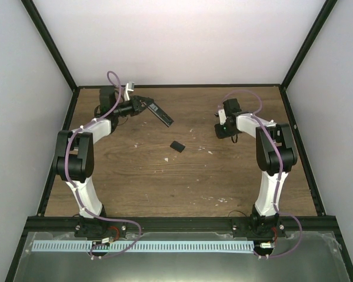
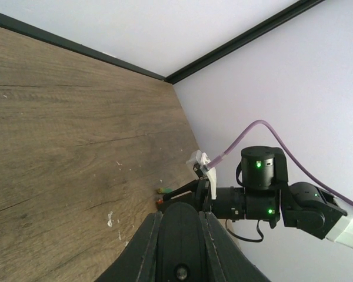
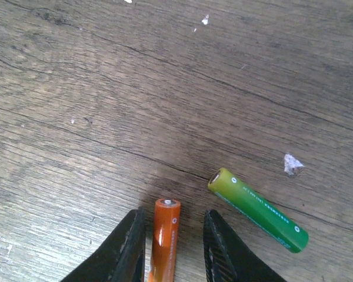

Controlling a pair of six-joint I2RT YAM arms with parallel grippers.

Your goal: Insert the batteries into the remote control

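Note:
The black remote control (image 1: 162,115) sticks out to the right of my left gripper (image 1: 145,105), which is shut on its end at the back left. In the left wrist view the remote control (image 2: 181,241) fills the gap between the closed jaws of my left gripper (image 2: 181,215). My right gripper (image 1: 220,131) points down at the table at the right. Its jaws stand open around an orange battery (image 3: 165,238), which lies near the left finger (image 3: 129,249) with a gap on the right side. A green battery (image 3: 260,210) lies just right of my right gripper (image 3: 172,218).
A small black cover piece (image 1: 177,146) lies on the wood between the arms. Pale chips (image 3: 292,164) dot the table. White walls with black frame edges (image 1: 176,85) close in the back and sides. The right arm (image 2: 265,200) shows near the wall in the left wrist view.

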